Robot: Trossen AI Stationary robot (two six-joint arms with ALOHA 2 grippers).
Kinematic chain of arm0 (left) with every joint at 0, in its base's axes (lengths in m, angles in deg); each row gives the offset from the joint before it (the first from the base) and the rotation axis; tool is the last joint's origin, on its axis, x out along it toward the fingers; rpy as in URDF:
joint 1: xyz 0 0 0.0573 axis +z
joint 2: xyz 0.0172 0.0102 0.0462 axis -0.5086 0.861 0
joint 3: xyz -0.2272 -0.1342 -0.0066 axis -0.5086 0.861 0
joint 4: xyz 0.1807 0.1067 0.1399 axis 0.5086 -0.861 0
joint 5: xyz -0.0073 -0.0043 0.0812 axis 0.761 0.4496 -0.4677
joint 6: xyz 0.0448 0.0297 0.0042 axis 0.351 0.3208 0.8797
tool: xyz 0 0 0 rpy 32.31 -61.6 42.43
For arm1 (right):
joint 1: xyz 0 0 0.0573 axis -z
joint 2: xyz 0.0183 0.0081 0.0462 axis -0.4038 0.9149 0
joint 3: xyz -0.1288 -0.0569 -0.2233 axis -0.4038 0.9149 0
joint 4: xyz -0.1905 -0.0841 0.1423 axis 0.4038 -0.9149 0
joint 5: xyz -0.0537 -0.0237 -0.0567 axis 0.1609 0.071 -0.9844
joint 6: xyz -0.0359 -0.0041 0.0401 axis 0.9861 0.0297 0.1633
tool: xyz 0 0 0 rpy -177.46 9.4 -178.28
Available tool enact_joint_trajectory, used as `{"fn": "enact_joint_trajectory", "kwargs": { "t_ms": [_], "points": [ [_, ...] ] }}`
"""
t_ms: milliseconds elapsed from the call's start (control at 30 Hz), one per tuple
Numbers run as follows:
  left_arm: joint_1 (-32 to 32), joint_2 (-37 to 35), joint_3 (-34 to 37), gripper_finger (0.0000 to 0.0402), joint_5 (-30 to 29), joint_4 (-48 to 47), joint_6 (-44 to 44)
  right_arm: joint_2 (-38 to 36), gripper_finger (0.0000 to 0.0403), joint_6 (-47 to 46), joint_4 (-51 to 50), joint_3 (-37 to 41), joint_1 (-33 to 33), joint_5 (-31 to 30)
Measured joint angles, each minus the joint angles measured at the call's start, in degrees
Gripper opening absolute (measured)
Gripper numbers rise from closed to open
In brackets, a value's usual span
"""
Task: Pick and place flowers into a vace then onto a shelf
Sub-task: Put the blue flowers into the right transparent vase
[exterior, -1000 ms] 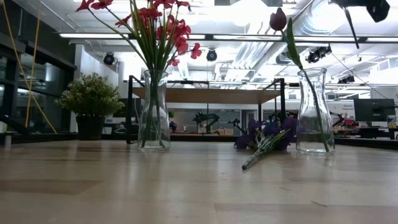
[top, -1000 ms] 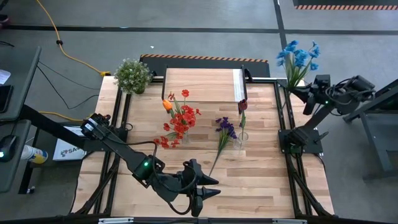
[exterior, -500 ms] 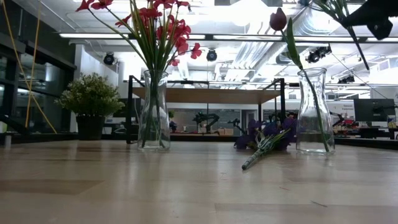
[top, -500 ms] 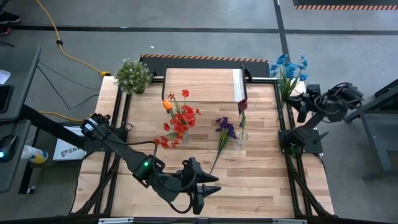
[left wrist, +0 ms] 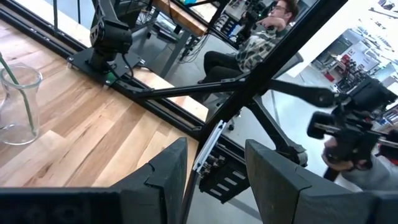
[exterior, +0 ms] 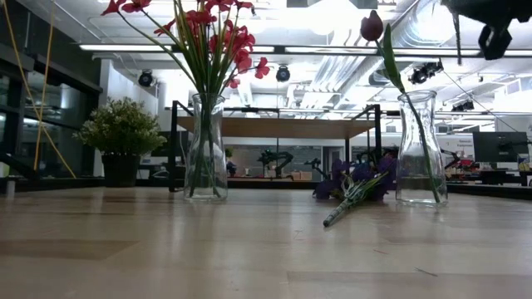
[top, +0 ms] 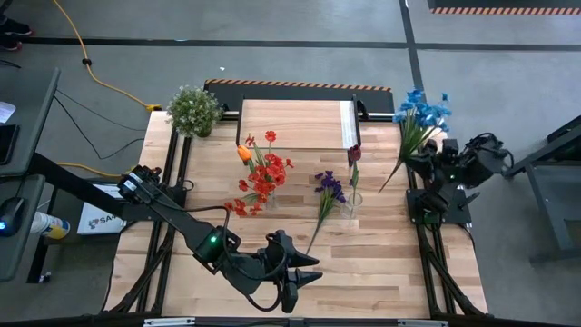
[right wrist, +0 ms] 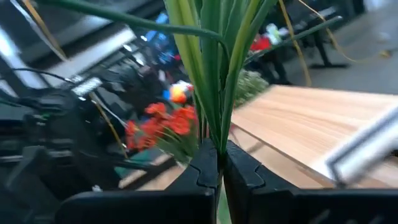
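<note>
The right end effector [top: 427,156] is clamped on the stems of the blue flowers [top: 423,111], holding them above the table's [top: 381,263] right edge, beside the shelf [top: 295,124]. The left end effector [top: 304,270] waits half open and empty, near the front edge. The purple flowers [top: 329,188] lie on the table beside a vase [exterior: 417,149] with a rosebud [exterior: 371,26].

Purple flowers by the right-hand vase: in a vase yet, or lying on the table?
Lying on the table. The purple flowers lie flat beside the vase that holds the dark red rosebud, stem resting on the wood.
</note>
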Motion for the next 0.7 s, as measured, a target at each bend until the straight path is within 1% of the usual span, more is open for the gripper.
{"fn": "enact_joint_trajectory", "kwargs": {
  "t_ms": [167, 300, 500, 700],
  "points": [
    [0.0, 0.0, 0.0, 0.0195, 0.0, -0.14, 0.01, 0.53, 0.0, 11.03, 20.46, 8.05, -0.01, 2.34],
    [0.0, 0.0, 0.0, 0.0195, 0.0, -0.17, 0.01, 0.63, 0.0, 15.0, 28.87, 13.56, -0.01, -0.1],
    [0.0, 0.0, 0.0, 0.0195, 0.0, -0.38, 0.0, 0.65, 0.0, 18.37, 37.61, 19.82, 0.0, -2.06],
    [0.02, 0.0, 0.0, 0.0195, -0.01, -0.55, 0.01, 0.65, 0.0, 20.61, 39.55, 21.92, -0.01, -3.96]
  ]
}}
